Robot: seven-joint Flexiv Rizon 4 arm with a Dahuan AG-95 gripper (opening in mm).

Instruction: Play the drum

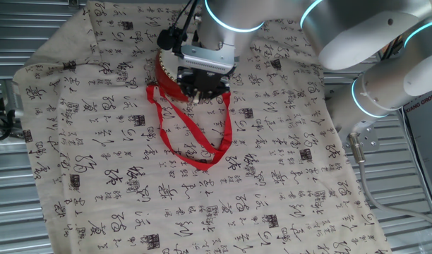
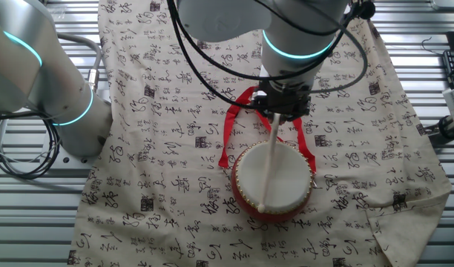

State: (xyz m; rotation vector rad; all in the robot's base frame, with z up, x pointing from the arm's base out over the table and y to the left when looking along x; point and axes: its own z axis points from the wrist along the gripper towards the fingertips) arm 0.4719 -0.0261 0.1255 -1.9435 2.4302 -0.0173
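1. Nearest in the other fixed view, the drum (image 2: 272,180) sits on the calligraphy-printed cloth (image 2: 160,148), cream head up.
2. A pale drumstick (image 2: 269,159) lies slanted across the head, its tip apparently touching: a beat seems underway.
3. Behind, the gripper (image 2: 285,110) has its fingers clamped on the stick's upper end.
4. Farthest, the red ribbon (image 1: 195,144) loops loose; further strikes likely remain.
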